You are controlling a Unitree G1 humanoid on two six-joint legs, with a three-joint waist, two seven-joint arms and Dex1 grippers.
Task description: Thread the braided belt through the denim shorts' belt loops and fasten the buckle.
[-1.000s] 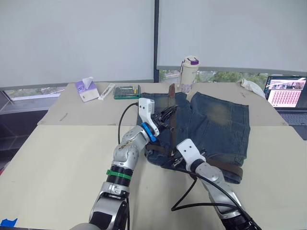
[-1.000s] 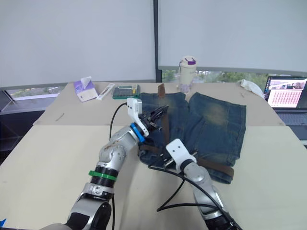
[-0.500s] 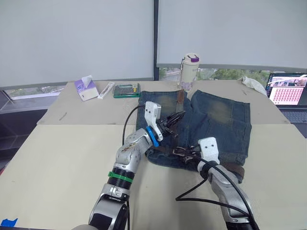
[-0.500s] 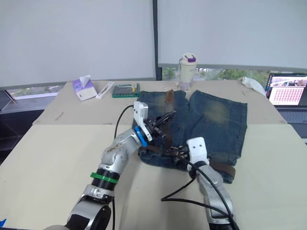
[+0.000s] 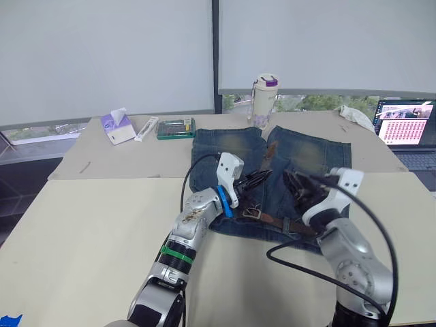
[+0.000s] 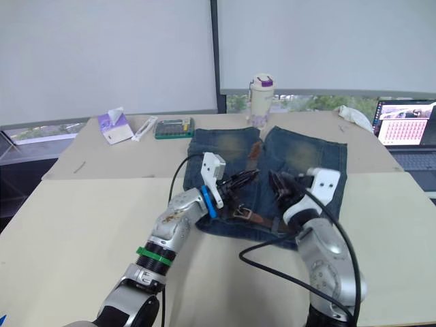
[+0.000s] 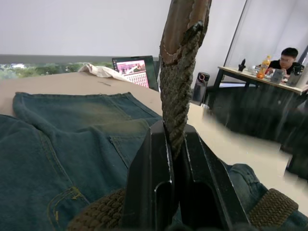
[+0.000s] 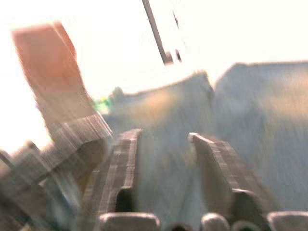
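The left gripper [image 7: 175, 144] pinches the belt [image 7: 182, 62] near its free end, raised over the shorts [image 5: 306, 153], which lie flat on the table [image 5: 88, 225]. The belt's remaining length lies along the waistband, with the buckle [image 5: 252, 213] just beside the left gripper. The right gripper [image 8: 161, 159] hovers over the shorts, fingers apart and empty.

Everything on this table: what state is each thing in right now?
Shorts: spread flat.
Belt: partly along the waistband, free end lifted.
Buckle: unfastened.
Left end effector: shut on the belt.
Right end effector: open, empty.
Laptop: open, screen lit.
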